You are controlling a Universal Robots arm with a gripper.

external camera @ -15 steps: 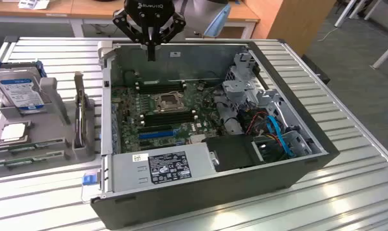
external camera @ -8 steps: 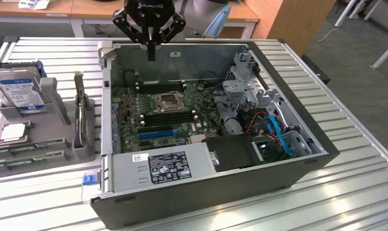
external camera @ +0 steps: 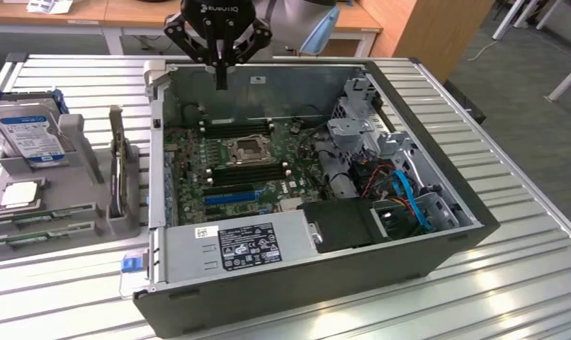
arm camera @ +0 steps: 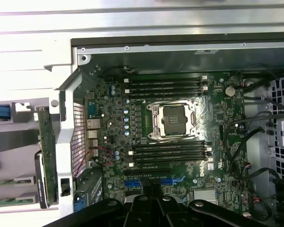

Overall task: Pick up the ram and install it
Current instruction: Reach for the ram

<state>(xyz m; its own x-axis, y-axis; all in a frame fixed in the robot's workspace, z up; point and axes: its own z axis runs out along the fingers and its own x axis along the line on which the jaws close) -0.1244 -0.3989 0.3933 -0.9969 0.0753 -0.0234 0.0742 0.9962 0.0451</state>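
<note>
Ram (external camera: 40,214) stands on its long edge in the grey holder (external camera: 78,152) out on the worktop (external camera: 512,269), outside the case (external camera: 295,283). It's well apart from the jaws, off to their side toward the exterior view's left and lower than they hang. And the jaws, we can see, are pressed together with nothing between them, pointing straight down over the open case, close to one of its walls. Below them spreads the motherboard (external camera: 186,177), with black memory slots (arm camera: 165,86) on either side of the processor socket (arm camera: 173,118), and those slots look empty to us. So we call this the very start: the pick is not yet made, nothing is installed.

By our reading, a grasp calls for the jaws to spread and line up across the stick's thin edge. They would need to stay clear of the hard drive (external camera: 28,131) and the small silver chip (external camera: 21,193) that share the holder, and of the green card (external camera: 117,159) standing upright between holder and case.

Now the trouble spots. The stick runs off the frame edge, so we cannot see its full length. There seem to be two green strips side by side, and we cannot read their labels. Whether the slot latches stand open is too small to judge
</note>
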